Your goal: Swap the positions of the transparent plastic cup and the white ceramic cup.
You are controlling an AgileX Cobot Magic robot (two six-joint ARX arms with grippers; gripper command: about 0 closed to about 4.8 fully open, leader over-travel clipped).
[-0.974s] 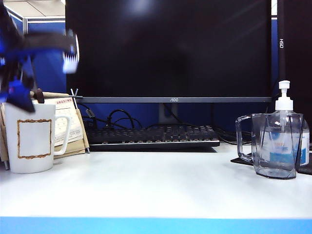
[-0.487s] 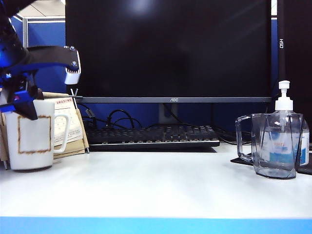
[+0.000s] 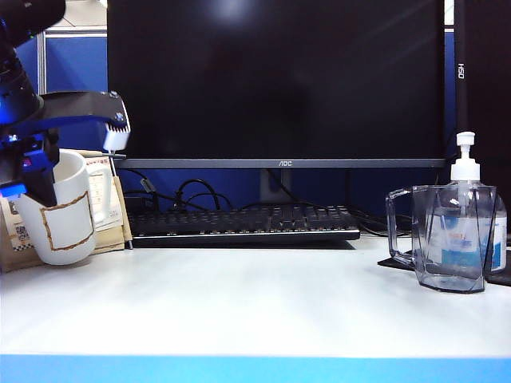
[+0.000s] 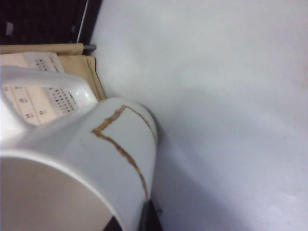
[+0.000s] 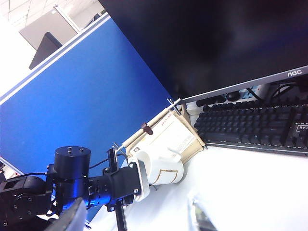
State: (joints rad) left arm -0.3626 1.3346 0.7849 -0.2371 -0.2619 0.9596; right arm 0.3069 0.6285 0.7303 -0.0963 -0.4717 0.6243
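Exterior: left hand (image 3: 36,171), open a second ago, now clamped on white ceramic cup (image 3: 62,209) at the counter's (image 3: 255,303) far left. Cup was upright, now tilted, mouth up-left, handle right. Transparent plastic cup (image 3: 447,238) unmoved, far right.
Left wrist: cup's (image 4: 96,163) axis slanted.
Right wrist: right hand (image 5: 137,219) apart, holding nothing.

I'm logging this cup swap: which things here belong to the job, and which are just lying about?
Job: white ceramic cup, tilted in the shut left gripper; transparent plastic cup, standing at right.
Lying about: pump bottle, keyboard, monitor, desk calendar.
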